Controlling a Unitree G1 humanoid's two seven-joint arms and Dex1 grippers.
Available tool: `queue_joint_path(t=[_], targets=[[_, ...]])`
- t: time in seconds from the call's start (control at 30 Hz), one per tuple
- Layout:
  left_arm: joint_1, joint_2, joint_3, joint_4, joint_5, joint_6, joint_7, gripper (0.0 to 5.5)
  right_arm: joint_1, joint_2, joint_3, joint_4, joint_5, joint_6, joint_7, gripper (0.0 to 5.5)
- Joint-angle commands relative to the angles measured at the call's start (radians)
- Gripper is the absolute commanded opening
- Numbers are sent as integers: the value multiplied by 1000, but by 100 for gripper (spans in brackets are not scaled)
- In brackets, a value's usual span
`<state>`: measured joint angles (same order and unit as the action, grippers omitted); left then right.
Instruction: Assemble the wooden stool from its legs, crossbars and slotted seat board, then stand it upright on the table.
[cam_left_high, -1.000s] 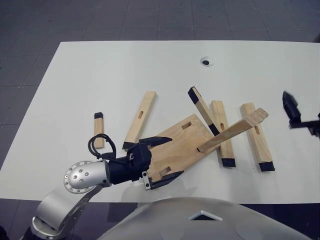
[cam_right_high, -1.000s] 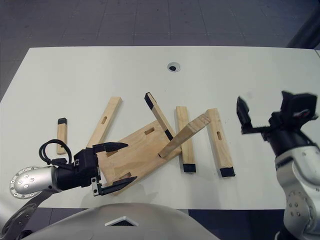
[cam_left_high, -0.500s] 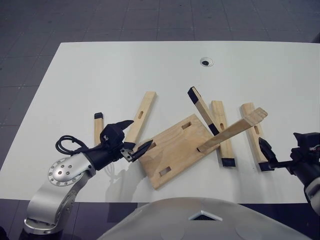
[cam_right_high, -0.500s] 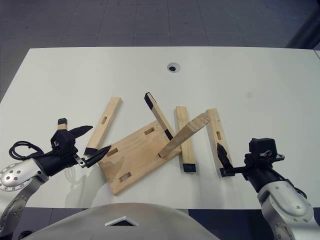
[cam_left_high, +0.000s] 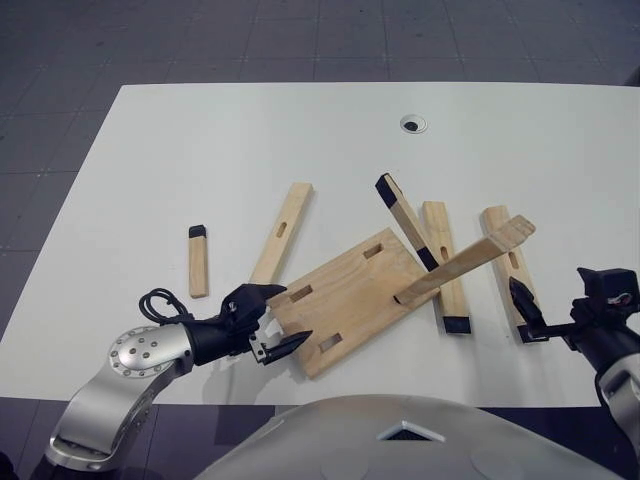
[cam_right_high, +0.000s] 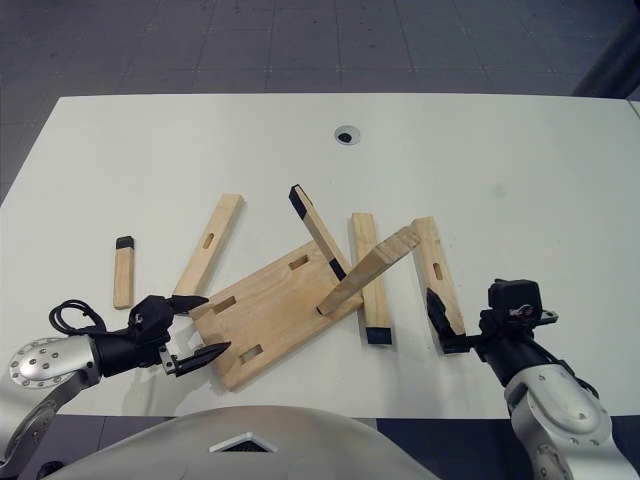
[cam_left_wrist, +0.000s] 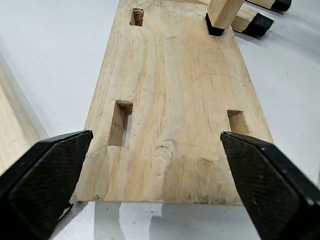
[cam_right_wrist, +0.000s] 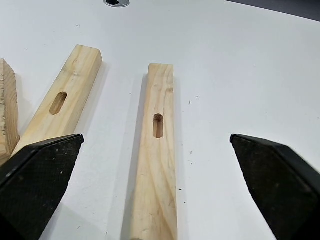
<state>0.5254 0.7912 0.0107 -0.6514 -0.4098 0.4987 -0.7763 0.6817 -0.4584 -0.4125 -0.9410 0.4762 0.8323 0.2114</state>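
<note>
Now left end effector (cam_left_high: 295, 313), spread, back at seat board (cam_left_high: 352, 288) edge; right end effector (cam_right_wrist: 156, 142) likewise spread.

- I see my left black two-finger gripper (cam_left_high: 282, 316) held low ahead of its silver wrist joint (cam_left_high: 140, 355), fingers spread wide, pointing rightward.
- My right black two-finger gripper (cam_right_wrist: 156, 139) sits low, fingers wide apart.

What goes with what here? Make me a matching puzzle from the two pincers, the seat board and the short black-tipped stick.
Things:
1 left pincer
2 right pincer
3 seat board
4 short stick

Places:
A lies alone, left of all other wood
B open at the rightmost leg's near end
C lies between both pincers
D open at the board's near end

Pairs: 1-D, 2-B, 3-C, 4-A
</note>
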Motion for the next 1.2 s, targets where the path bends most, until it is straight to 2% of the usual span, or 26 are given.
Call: queue_joint_path(t=[0.03, 0.23, 0.53, 0.87, 1.03, 1.2], targets=[[-19, 15, -2, 42, 27, -7, -11, 474, 20, 22, 23, -3, -16, -13, 7, 546], [-3, 27, -3, 22, 34, -13, -41, 474, 16, 38, 27, -5, -15, -14, 13, 546], [49, 81, -113, 7, 109, -15, -71, 474, -24, 64, -14, -40, 13, 4, -2, 546], [81, 61, -131, -53, 92, 4, -43, 474, -34, 73, -12, -42, 12, 6, -10, 546], [162, -25, -134, -117, 67, 22, 58, 474, -26, 72, -23, -49, 20, 4, -4, 546], [220, -75, -243, -206, 115, 85, 183, 474, -31, 74, -28, -55, 24, 3, -10, 546]])
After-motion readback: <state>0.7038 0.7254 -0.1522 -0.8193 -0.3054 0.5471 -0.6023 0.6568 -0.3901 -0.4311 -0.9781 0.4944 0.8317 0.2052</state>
